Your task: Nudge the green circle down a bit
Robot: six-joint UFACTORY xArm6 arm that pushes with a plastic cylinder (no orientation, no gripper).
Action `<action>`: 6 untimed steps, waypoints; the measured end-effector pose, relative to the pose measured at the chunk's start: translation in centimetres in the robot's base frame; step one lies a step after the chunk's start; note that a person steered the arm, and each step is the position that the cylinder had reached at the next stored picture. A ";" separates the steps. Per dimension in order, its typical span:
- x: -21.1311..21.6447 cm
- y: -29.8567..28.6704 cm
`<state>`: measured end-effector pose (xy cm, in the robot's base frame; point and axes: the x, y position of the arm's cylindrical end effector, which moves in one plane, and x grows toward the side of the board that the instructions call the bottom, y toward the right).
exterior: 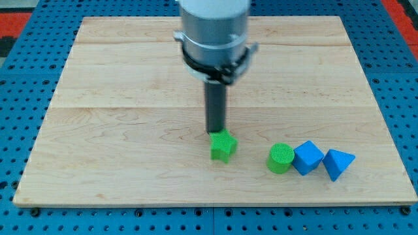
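The green circle (280,158) is a short green cylinder lying on the wooden board (130,98) near the view's bottom, right of centre. My tip (215,132) is the lower end of the dark rod. It stands to the left of the green circle and a little higher in the view, a clear gap away. The tip sits right at the top edge of a green star-shaped block (223,145), which lies left of the green circle.
A blue cube-like block (308,157) touches the green circle's right side. A blue triangular block (337,163) lies just right of it. The board's bottom edge (215,203) runs close below the blocks. Blue pegboard (26,78) surrounds the board.
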<state>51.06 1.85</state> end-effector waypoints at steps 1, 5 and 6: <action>1.7 1.0; 3.2 9.7; 1.1 10.8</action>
